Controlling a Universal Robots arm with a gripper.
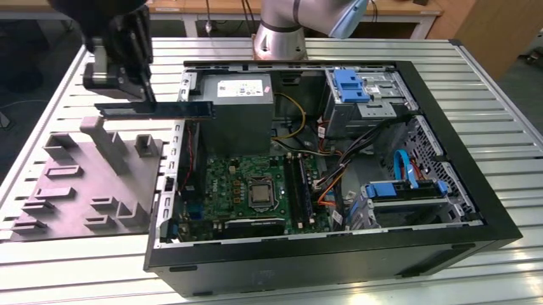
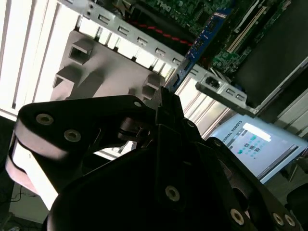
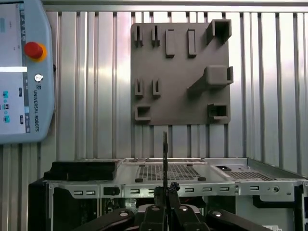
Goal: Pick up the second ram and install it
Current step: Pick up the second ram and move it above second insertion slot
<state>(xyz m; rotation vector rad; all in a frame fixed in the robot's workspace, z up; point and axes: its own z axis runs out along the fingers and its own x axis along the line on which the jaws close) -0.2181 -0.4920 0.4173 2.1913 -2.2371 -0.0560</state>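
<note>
The second ram (image 1: pixel 157 110), a long thin dark stick, hangs level in the air over the gap between the grey fixture tray (image 1: pixel 76 190) and the open computer case (image 1: pixel 339 254). My gripper (image 1: pixel 146 100) is shut on it from above, near its middle. In the second wrist view the second ram (image 2: pixel 202 41) shows edge-on as a blue strip running out from the gripper (image 2: pixel 166 98) toward the motherboard (image 2: pixel 192 9). The first wrist view has the stick (image 3: pixel 165 154) as a thin upright line above the gripper (image 3: pixel 166 190). The black memory slots (image 1: pixel 297 184) lie on the motherboard (image 1: pixel 241 184).
The grey power supply (image 1: pixel 240 108) sits at the case's back, close to the stick's end. Drive cages with blue parts (image 1: pixel 352 86) and cables fill the exterior view's right side of the case. A teach pendant (image 3: pixel 19 72) lies on the slatted table (image 1: pixel 500 114). The tray carries upright blocks (image 1: pixel 98 133).
</note>
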